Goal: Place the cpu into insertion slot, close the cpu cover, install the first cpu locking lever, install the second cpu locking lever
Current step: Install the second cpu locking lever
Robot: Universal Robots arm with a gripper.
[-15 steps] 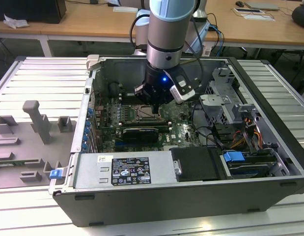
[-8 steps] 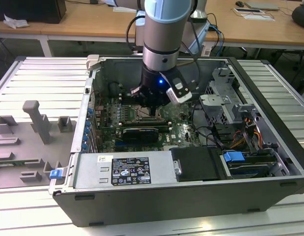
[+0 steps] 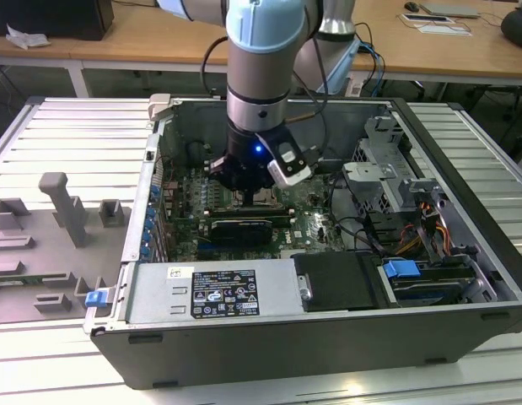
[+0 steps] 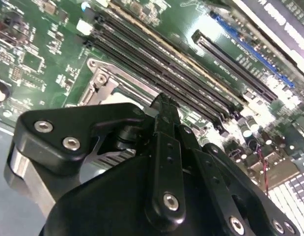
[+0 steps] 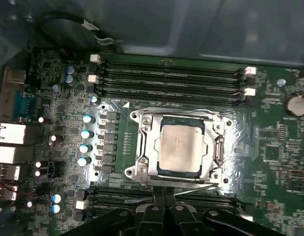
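In the first wrist view the cpu (image 5: pixel 180 146) lies flat in the insertion slot (image 5: pixel 133 171), pale metal top up. The cpu cover (image 5: pixel 145 147) lies down around it, framing the chip in its window. A thin silvery locking lever (image 5: pixel 196 188) runs along the socket edge nearest the fingers. My gripper (image 5: pixel 164 195) is shut, and its tips meet at the end of that lever; I cannot tell whether they touch it. In the second wrist view the gripper (image 4: pixel 164 104) hangs just over the socket's metal edge (image 4: pixel 100 83). In the exterior view the gripper (image 3: pixel 248 197) is low inside the computer case.
Long black memory slots (image 5: pixel 166 78) run beside the socket, and another bank (image 5: pixel 117 196) flanks the fingers. A black card (image 3: pixel 239 228) lies just in front of the gripper. The case walls (image 3: pixel 463 177), drive cage (image 3: pixel 387 181) and cables (image 3: pixel 353 228) crowd the exterior view's right.
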